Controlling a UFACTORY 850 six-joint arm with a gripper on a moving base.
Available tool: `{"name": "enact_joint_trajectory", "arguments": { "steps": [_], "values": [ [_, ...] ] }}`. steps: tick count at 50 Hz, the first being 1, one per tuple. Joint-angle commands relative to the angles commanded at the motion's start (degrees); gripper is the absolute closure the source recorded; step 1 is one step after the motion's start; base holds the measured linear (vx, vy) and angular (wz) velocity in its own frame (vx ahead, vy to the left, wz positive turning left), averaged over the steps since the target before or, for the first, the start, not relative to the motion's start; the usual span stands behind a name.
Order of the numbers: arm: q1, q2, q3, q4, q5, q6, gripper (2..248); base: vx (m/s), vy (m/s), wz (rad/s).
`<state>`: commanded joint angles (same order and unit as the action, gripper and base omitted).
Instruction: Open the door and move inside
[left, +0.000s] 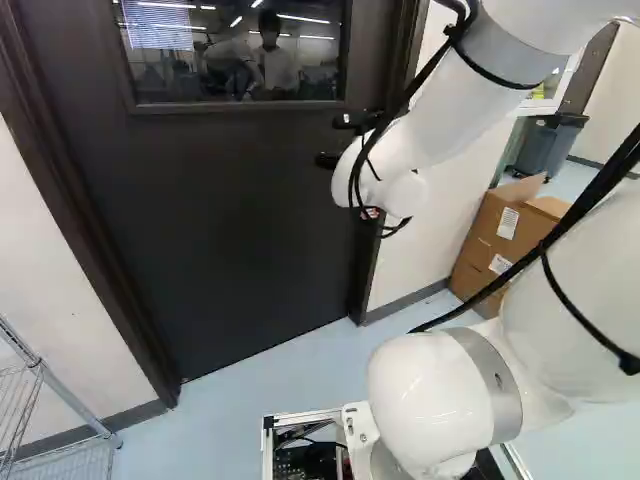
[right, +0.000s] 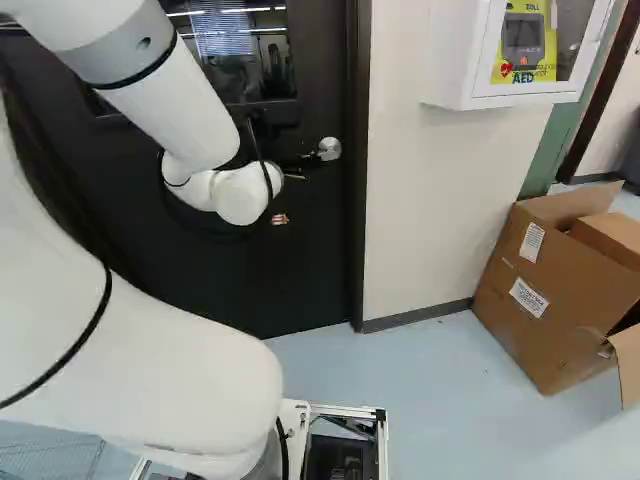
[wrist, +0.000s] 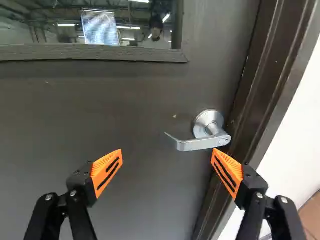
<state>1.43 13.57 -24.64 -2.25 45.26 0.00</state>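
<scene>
In the left base view my gripper reaches toward the dark door, which stands closed in its frame. The silver lever handle shows beyond the arm's wrist in the right base view. Seen from the wrist, the gripper is spread wide, with nothing held between its orange pads. The lever handle lies ahead of it, its free end toward the middle of the gap. One fingertip appears close under the lever's pivot end; whether it touches cannot be told.
Cardboard boxes stand by the wall right of the door, below a white AED cabinet. A wire rack is at the lower left of the left base view. The dark door frame runs beside the handle. A grey bin stands farther back.
</scene>
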Motion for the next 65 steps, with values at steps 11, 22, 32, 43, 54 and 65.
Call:
{"name": "enact_joint_trajectory", "arguments": {
  "steps": [11,22,32,43,54,65],
  "values": [
    [0.28,-1.05,-2.34,-1.34,-2.43,0.0,3,0.0,0.0,0.0],
    [0.56,-2.19,-4.77,-2.18,-4.17,0.0,3,0.0,0.0,0.0],
    [0.78,-3.37,-6.97,-2.31,-4.47,0.0,3,0.0,0.0,0.0],
    [0.83,-4.32,-7.94,-2.31,-4.47,0.0,3,0.0,0.0,0.0],
    [0.84,-5.25,-7.67,-2.31,-4.47,0.0,3,0.0,0.0,0.0],
    [0.96,-7.29,-8.19,-2.31,-4.47,0.0,3,0.0,0.0,0.0]
  ]
}}
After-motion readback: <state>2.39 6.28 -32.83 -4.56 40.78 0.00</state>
